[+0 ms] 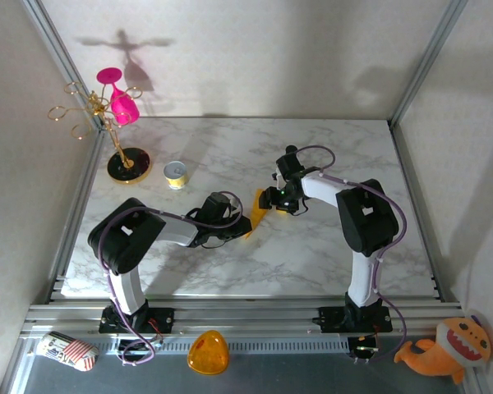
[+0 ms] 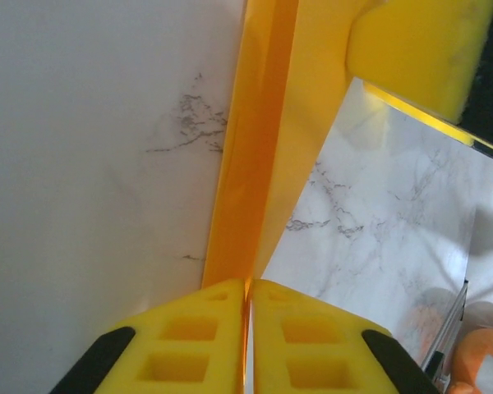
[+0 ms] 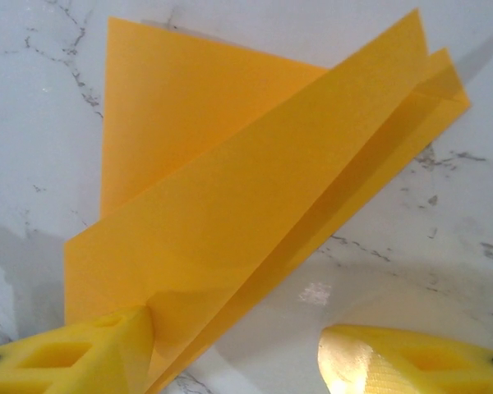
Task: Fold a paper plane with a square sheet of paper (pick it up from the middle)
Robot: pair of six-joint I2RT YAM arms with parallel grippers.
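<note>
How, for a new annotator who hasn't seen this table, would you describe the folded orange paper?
Start at the white marble table and look to its middle. There is the thin matte orange-yellow folded paper wedge. Unlike the small round yellow tin further left or the glossy orange plastic dome off the marble, it is flat-sided and creased.

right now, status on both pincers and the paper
Left pincer shut on the folded paper. Right pincer open, one finger against the paper's other end. Yellow tin well apart.
</note>
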